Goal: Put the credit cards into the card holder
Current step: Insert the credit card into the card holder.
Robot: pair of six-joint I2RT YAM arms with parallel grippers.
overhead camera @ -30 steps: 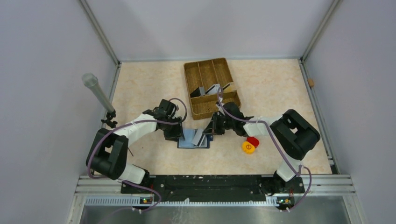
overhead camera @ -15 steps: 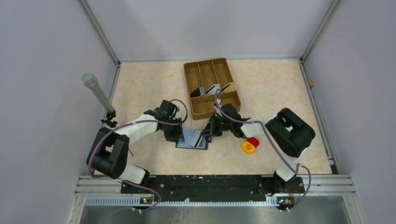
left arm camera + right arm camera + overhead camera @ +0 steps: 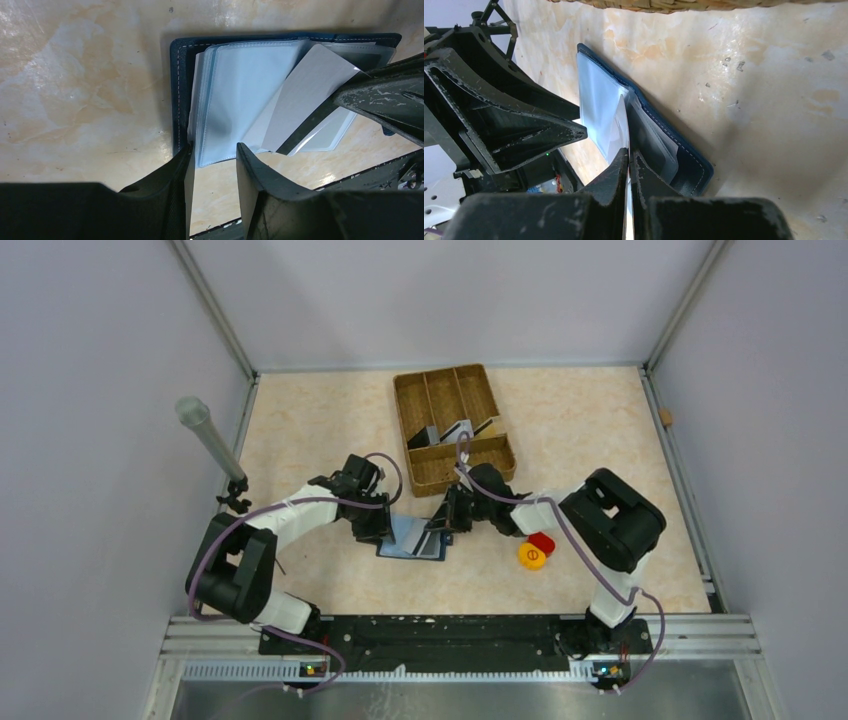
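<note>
Sliding leftward over the last second, the right arm now has its bulky elbow nearer the table's middle, and the right gripper (image 3: 441, 529) sits a little farther over the card holder (image 3: 410, 542). The holder has turned slightly on the table (image 3: 300, 430), and its near edge is no longer square to the arms. The left gripper (image 3: 378, 531) remains at the holder's left side, its fingers a little closer together than before.

In the right wrist view, the right gripper (image 3: 629, 162) is clamped tight on one pale credit card (image 3: 624, 127). The card lies tilted, broad face up, its far end pushed in among the holder's clear sleeves. From the left wrist, that card (image 3: 307, 92) slants across the open card holder (image 3: 176, 100), overlapping the light blue-grey pockets.

The left gripper (image 3: 212, 167) has its jaws partly apart, straddling the sleeves' near edge. One fingertip (image 3: 186, 159) touches the navy cover, and nothing is pinched between them.

The holder lies open just in front of the woven tray (image 3: 480, 465), where the other cards (image 3: 458, 429) lean. A yellow disc (image 3: 532, 556) and a red disc (image 3: 543, 542) sit to the right.
</note>
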